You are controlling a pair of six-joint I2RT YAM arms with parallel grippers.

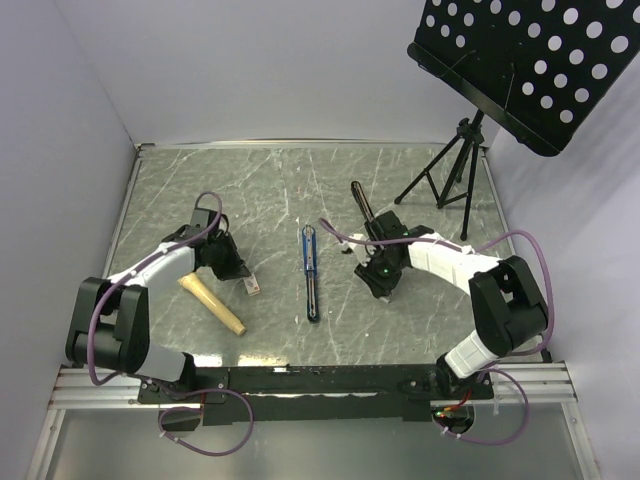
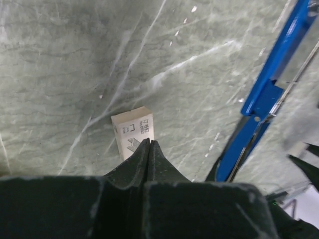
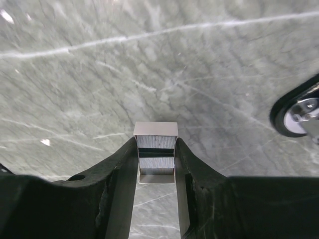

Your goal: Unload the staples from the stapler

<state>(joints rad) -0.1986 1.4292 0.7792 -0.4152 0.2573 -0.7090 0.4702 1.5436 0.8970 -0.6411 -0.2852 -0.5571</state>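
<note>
The blue stapler [image 1: 311,272] lies opened out flat in the middle of the table, and its blue arm and metal rail [image 2: 269,94] show in the left wrist view. My right gripper [image 3: 156,144], to the right of the stapler [image 1: 381,290], is shut on a silvery block of staples [image 3: 156,130] held between both fingers just above the table. My left gripper [image 2: 149,142] is shut with nothing in it. Its tips are over a small cardboard staple box [image 2: 133,132], left of the stapler [image 1: 238,270].
A wooden stick [image 1: 212,304] lies by the left arm. An all-black stapler [image 1: 362,205] stands open behind the right gripper. A music stand on a tripod [image 1: 450,170] occupies the back right. A black-rimmed metal part [image 3: 299,112] shows at the right wrist view's edge.
</note>
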